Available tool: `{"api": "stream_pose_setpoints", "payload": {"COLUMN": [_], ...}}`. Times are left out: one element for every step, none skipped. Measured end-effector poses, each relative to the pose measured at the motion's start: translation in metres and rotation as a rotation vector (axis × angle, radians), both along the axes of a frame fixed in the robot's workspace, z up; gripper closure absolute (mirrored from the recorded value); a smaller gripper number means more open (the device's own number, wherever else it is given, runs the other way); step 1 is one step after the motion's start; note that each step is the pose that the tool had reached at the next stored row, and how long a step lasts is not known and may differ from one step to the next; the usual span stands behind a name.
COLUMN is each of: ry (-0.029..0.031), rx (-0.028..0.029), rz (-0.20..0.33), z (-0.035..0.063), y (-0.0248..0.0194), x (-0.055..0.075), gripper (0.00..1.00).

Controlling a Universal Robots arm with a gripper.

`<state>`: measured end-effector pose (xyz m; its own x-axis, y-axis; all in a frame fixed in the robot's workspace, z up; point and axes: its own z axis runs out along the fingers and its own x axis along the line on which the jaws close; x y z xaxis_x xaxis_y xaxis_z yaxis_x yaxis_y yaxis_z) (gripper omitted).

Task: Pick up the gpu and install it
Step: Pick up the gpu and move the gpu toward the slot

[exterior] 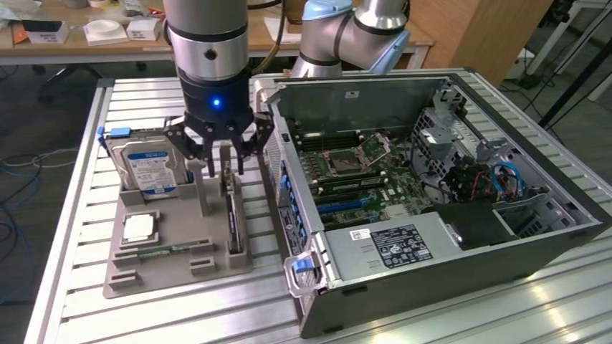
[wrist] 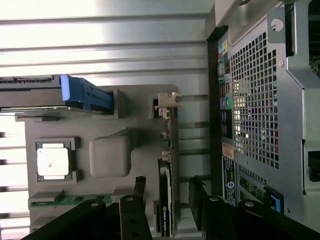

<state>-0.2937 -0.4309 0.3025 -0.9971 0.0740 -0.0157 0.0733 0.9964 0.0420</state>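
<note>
Your gpu (exterior: 232, 218) stands on edge in the slot on the exterior view's right side of the grey tray (exterior: 129, 279). Its metal bracket is at the far end, and the open computer case (exterior: 383, 294) is just beside it. It has not been lifted.

The gripper (exterior: 223, 169) hangs straight over the card's far half with its fingers (wrist: 137, 190) partly open, one on each side of the card. The wrist view shows a gap on both sides, and the tips seem to be level with the card's upper edge, though the angle makes that hard to judge.

So you are in the pick-up step, lined up and with nothing gripped. As I read it, this grasp needs both fingers to meet the flat faces squarely and stay clear of the tray's posts.

The hard drive (exterior: 148, 168) stands at the tray's far left, well apart, and the tray and case rest on the slatted table (exterior: 67, 272).
</note>
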Motion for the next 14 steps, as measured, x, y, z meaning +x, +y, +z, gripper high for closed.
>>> {"api": "stream_pose_setpoints", "payload": {"ry": [0.0, -0.0001, -0.0001, 0.0, 0.0, 0.0001, 0.0001, 0.0, 0.0001, 0.0001, 0.0001, 0.0, 0.0, 0.0], "rx": [-0.0001, -0.0001, -0.0001, -0.0002, -0.0003, -0.0004, -0.0004, -0.0003, -0.0003, -0.0004, -0.0003, -0.0003, -0.0003, -0.0003], "rz": [0.0, 0.0, 0.0, 0.0, 0.0, 0.0, 0.0, 0.0, 0.0, 0.0, 0.0, 0.0, 0.0, 0.0], "z": [-0.0003, -0.0008, -0.0012, -0.0017, -0.0023, -0.0029, -0.0036, -0.0044, -0.0052, -0.0061, -0.0069, -0.0077, -0.0085, -0.0093], "y": [-0.0006, -0.0012, -0.0016, -0.002, -0.0026, -0.0033, -0.0043, -0.0056, -0.0071, -0.0084, -0.0096, -0.0107, -0.0119, -0.0131], "x": [0.0, 0.0, 0.0, 0.001, 0.001, 0.001, 0.001, 0.001, 0.001, 0.001, 0.001, 0.001, 0.001, 0.001], "gripper": [0.53, 0.53, 0.53, 0.53, 0.53, 0.53, 0.53, 0.53, 0.53, 0.53, 0.53, 0.53, 0.53, 0.53]}}
